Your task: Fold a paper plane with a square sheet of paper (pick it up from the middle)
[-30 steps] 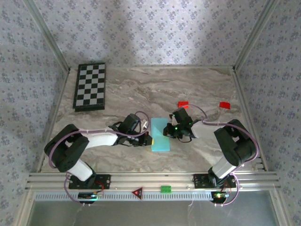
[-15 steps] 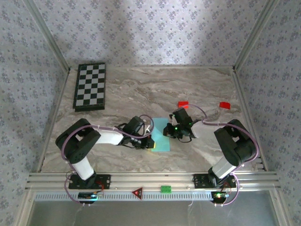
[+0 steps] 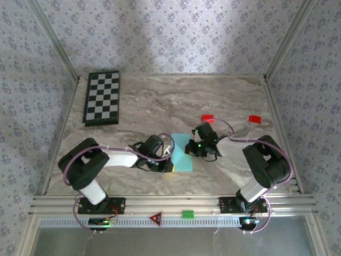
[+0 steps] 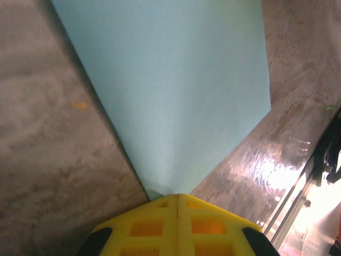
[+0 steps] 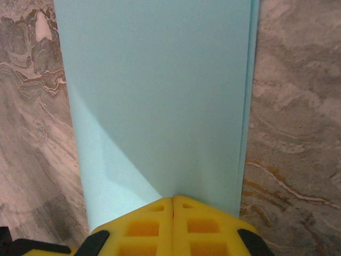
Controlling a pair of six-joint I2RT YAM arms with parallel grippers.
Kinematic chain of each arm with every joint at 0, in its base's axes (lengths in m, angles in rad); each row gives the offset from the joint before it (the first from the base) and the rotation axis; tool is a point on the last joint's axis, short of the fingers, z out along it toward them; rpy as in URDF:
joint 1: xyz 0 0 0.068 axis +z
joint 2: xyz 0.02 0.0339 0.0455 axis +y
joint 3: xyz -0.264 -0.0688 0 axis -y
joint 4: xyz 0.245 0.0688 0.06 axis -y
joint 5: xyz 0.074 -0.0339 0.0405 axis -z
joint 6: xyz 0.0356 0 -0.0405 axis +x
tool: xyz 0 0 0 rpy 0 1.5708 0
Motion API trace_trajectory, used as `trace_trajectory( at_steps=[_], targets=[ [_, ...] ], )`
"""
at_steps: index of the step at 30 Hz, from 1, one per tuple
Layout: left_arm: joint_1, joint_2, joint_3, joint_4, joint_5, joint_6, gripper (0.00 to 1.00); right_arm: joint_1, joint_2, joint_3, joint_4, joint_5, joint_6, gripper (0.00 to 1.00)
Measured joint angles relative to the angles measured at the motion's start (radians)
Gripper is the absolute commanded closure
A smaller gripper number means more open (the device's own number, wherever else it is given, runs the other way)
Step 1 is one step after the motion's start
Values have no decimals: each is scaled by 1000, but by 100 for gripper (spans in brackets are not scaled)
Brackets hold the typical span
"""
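The blue paper (image 3: 184, 156) is laid flat near the middle of the counter (image 3: 160, 101), between the two arms. It looks folded once. In the right wrist view a second edge is seen just beside the top edge along one side, so two layers are lying one on the other. No pointed plane shape is seen yet, so most of the folding is judged to be left.

The left end effector (image 4: 177, 201) is clenched, with its yellow fingers pressed together and no gap. A corner of the paper is met right at its tip. A dark shadow is seen along one edge there, so that side is thought to be lifted a little off the counter. This corner is likely being pushed or turned over for the next fold. Whether it is nipped or only pushed cannot be told.

The right end effector (image 5: 173, 202) is clenched too. Its tip is set on the paper from the other side, most likely so the sheet is stopped from sliding.

The counter is patterned like grey and brown marble and is a bit shiny. Two red blocks (image 3: 206, 118) are lying beyond the paper, and a chessboard (image 3: 102, 98) is placed at the far left. The walls (image 3: 176, 32) are covered in pale flowered wallpaper.
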State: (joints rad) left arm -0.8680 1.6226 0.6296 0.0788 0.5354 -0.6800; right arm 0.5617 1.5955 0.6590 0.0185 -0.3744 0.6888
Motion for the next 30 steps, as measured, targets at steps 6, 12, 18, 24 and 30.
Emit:
trace_trajectory(
  at_steps=[6, 12, 18, 24, 30],
  targets=[
    [-45, -26, 54, -158, -55, 40, 100, 2, -1, 0, 0, 4, 0, 96],
    [-35, -105, 85, -225, -133, 27, 100, 2, -1, 0, 0, 4, 0, 96],
    [37, -76, 136, -122, -100, -13, 100, 4, -1, 0, 0, 5, 0, 96],
    [42, 53, 180, -47, -14, -16, 100, 5, -1, 0, 0, 5, 0, 96],
    [42, 118, 138, -21, 25, -16, 100, 7, -3, 0, -1, 12, 0, 96]
  ],
)
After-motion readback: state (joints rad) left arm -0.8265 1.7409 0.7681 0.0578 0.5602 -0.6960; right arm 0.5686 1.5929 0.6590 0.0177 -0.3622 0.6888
